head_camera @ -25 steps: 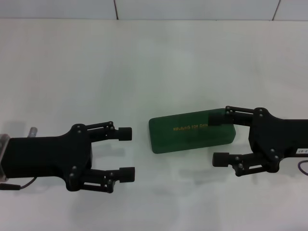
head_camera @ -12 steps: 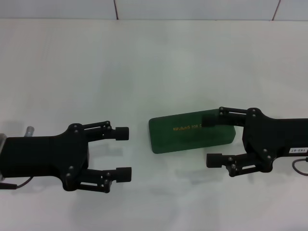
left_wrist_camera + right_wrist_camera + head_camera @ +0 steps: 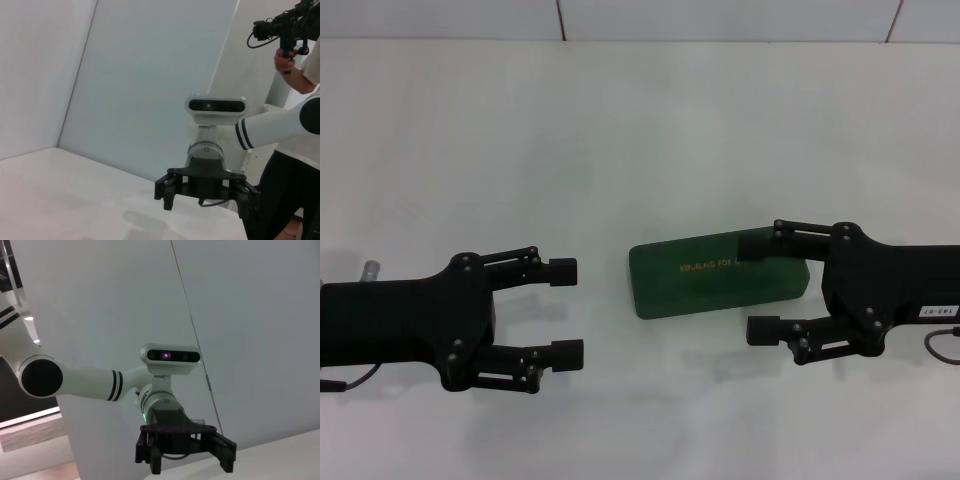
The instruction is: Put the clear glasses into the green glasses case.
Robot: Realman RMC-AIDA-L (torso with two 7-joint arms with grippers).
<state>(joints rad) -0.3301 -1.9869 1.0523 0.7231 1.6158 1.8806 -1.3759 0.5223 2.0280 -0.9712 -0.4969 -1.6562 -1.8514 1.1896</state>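
Note:
The green glasses case (image 3: 692, 288) lies shut on the white table, gold lettering on its lid, a little right of centre. My right gripper (image 3: 756, 288) is open at the case's right end; its far finger reaches over the lid and its near finger stands in front of the case. My left gripper (image 3: 566, 310) is open with nothing in it, to the left of the case. The left wrist view shows the right gripper (image 3: 205, 197) from the front, and the right wrist view shows the left gripper (image 3: 185, 460). The clear glasses are out of view.
The white table (image 3: 620, 130) runs back to a pale panelled wall. A person holding a camera (image 3: 292, 30) stands behind the right arm in the left wrist view.
My left gripper has drawn back to the left, away from the case. My right gripper shifted slightly left along the case, then held still.

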